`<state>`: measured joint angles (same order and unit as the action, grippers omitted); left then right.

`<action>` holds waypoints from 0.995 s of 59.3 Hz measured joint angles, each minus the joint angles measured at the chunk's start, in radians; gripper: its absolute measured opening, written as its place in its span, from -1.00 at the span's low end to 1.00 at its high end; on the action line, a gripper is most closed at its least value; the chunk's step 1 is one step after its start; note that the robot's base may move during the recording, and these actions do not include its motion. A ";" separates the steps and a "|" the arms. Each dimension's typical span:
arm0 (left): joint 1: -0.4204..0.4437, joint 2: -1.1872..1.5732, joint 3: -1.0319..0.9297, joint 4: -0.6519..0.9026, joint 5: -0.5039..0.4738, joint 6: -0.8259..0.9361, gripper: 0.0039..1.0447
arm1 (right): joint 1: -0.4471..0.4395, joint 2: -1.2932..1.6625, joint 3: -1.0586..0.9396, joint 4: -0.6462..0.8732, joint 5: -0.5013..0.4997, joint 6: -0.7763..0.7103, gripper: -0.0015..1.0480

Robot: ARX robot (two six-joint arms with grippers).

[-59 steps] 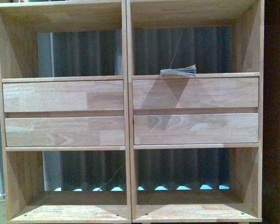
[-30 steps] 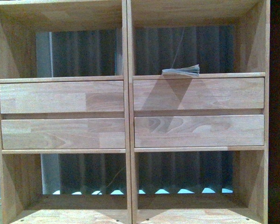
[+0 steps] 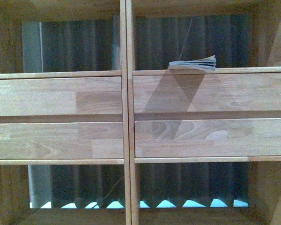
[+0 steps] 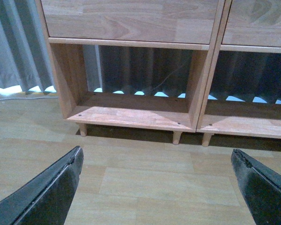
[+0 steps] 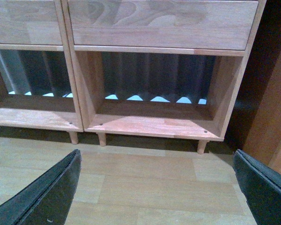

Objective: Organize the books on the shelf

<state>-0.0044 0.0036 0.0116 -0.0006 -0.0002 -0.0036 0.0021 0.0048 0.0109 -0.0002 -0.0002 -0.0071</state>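
The oak shelf (image 3: pixel 126 117) fills the front view, with two drawer fronts in each column between open cubbies. One thin whitish book (image 3: pixel 193 63) lies flat in the upper right cubby, its pages fanning at the right end. The dark-green book is out of view. Neither arm shows in the front view. My left gripper (image 4: pixel 157 161) is open and empty above the wood floor, facing the lower left cubby (image 4: pixel 136 112). My right gripper (image 5: pixel 157 164) is open and empty above the floor, facing the lower right cubby (image 5: pixel 150 122).
Grey curtains (image 4: pixel 14 47) hang behind and left of the shelf (image 4: pixel 131 18). A dark brown panel (image 5: pixel 271 93) stands right of the shelf (image 5: pixel 159 23). The shelf rests on short legs (image 4: pixel 177 137) on light wood flooring (image 5: pixel 154 187).
The front view has closed in on the shelf, which now looks larger; the book sits higher and further right in the picture. The book itself has not moved on its board.
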 joint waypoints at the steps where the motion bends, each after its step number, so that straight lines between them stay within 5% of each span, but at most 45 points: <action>1: 0.000 0.000 0.000 0.000 -0.001 0.000 0.86 | 0.000 0.000 0.000 0.000 0.000 0.000 0.86; 59: 0.000 0.000 0.000 0.000 0.000 0.000 0.86 | 0.000 0.000 0.000 0.000 0.000 0.000 0.86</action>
<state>-0.0044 0.0036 0.0116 -0.0002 -0.0002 -0.0036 0.0021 0.0048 0.0109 -0.0002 -0.0006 -0.0067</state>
